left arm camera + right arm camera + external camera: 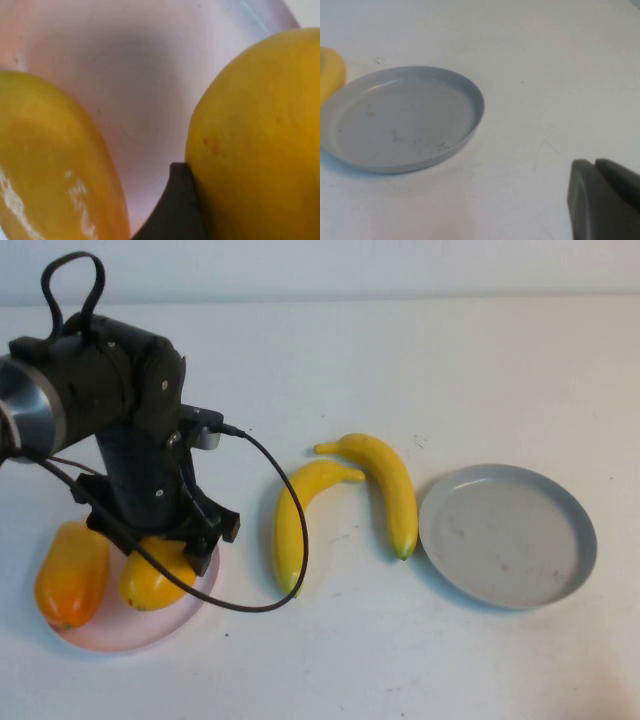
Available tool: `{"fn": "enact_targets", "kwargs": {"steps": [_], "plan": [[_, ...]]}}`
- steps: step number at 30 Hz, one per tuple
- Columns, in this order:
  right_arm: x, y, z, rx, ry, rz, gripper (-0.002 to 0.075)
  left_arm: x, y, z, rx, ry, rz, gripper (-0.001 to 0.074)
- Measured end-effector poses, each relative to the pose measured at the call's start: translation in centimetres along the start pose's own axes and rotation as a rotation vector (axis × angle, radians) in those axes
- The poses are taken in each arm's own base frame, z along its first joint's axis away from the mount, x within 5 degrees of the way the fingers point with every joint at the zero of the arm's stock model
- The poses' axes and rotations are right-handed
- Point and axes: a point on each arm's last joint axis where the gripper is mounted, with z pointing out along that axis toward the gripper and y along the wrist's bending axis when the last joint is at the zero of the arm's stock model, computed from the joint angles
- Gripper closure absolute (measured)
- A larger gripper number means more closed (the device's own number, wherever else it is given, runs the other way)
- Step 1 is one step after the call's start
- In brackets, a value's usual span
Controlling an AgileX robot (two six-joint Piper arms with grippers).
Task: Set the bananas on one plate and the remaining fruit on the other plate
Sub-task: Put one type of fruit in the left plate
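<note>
My left gripper [172,550] is low over the pale pink plate [150,630], shut on the yellow mango-like fruit [150,582], which is held just above that plate. In the left wrist view a dark finger [175,205] touches this fruit [260,125]. The orange fruit [70,575] lies on the plate's left rim and also shows in the left wrist view [45,160]. Two bananas [295,515] [390,485] lie on the table between the plates. The grey plate [575,570] is empty. My right gripper [595,162] is shut and empty, near the grey plate [470,120].
A black cable [295,560] loops from the left arm over the table beside the nearer banana. One banana's end [330,70] touches the grey plate's rim. The table is white; the right arm is out of the high view.
</note>
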Motion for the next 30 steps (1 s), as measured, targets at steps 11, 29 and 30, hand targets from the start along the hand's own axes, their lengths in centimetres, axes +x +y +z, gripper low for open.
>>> {"fn": "enact_targets", "kwargs": {"steps": [11, 29, 30], "plan": [[0.0, 0.0, 0.0, 0.0, 0.0, 0.0, 0.0743, 0.3, 0.8, 1.8, 0.0, -0.026, -0.018, 0.0121], [0.0, 0.0, 0.0, 0.0, 0.0, 0.0, 0.0743, 7.0, 2.2, -8.3, 0.055, -0.482, -0.066, 0.0533], [0.0, 0.0, 0.0, 0.0, 0.0, 0.0, 0.0743, 8.1, 2.4, -8.7, 0.061, -0.516, -0.071, 0.0592]]}}
